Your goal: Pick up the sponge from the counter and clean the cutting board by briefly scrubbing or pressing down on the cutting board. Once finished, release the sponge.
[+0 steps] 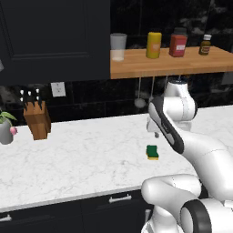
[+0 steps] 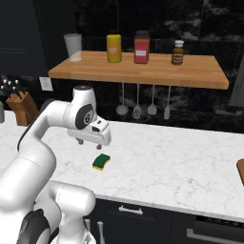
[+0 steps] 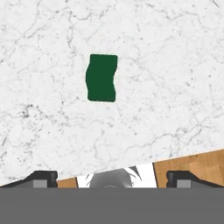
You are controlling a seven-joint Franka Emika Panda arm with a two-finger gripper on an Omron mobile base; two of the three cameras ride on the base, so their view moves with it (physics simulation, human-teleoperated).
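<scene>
**Hand view: jaws wide above a loose sponge**

Hand view has the gripper (image 3: 112, 177) spread wide and empty, hovering over the sponge (image 3: 102, 78), which lies green side up on the counter (image 3: 175, 65), apart from the fingers. Its long axis runs away from the camera, between the two tips. The risk: a descent off centre could nudge the light block sideways, or close across its length. A brown cutting board (image 2: 240, 171) corner peeks in far right

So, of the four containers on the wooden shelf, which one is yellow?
The yellow container is second from the left in the right base view, between the clear glass and the red jar; the small brown bottle stands furthest right.
</scene>
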